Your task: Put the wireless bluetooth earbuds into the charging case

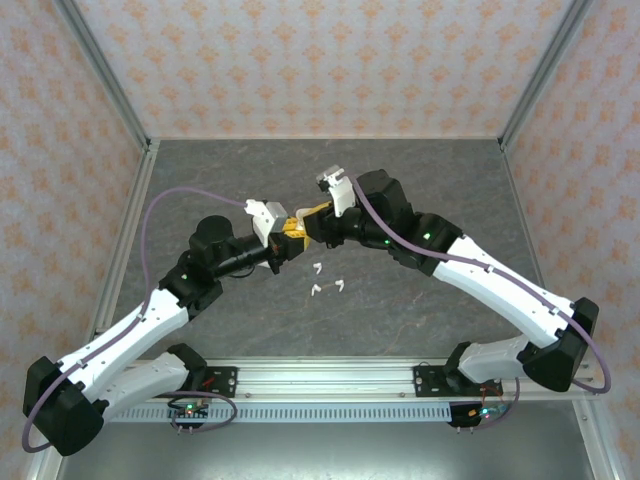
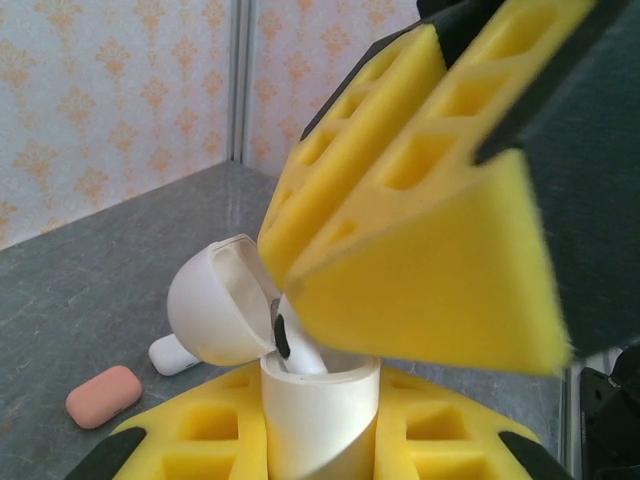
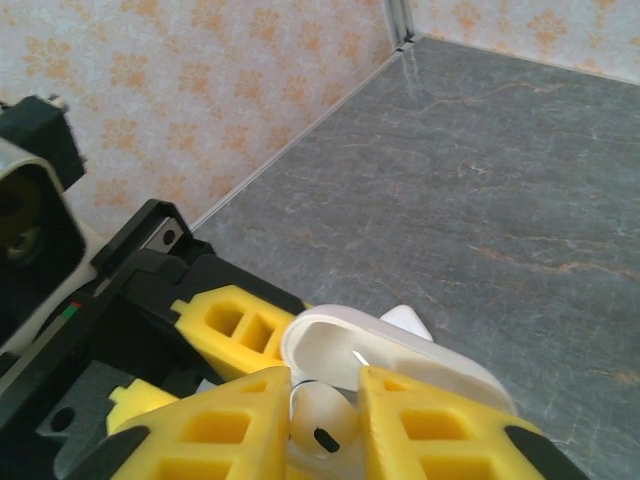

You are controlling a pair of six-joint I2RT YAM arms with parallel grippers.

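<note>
Two pincers meet above the middle of the desk, and the coming move turns on the line between them. The right pincer stands partly open, its yellow pads letting go of a white earbud between them. The bud's stem is already inside the mouth of the charging case. The case is directly ahead of this pincer, to its left and slightly nearer. The bud's long axis seems to run with the socket, so I judge the rest to be a short straight push. The left pincer is clamped on the case body and holds it off the desk, mouth toward the right arm, with the open lid swung clear on the far side. Three loose earbuds lie on the desk just near of the pincers. A coral case and a white one lie beyond the lid.
</note>
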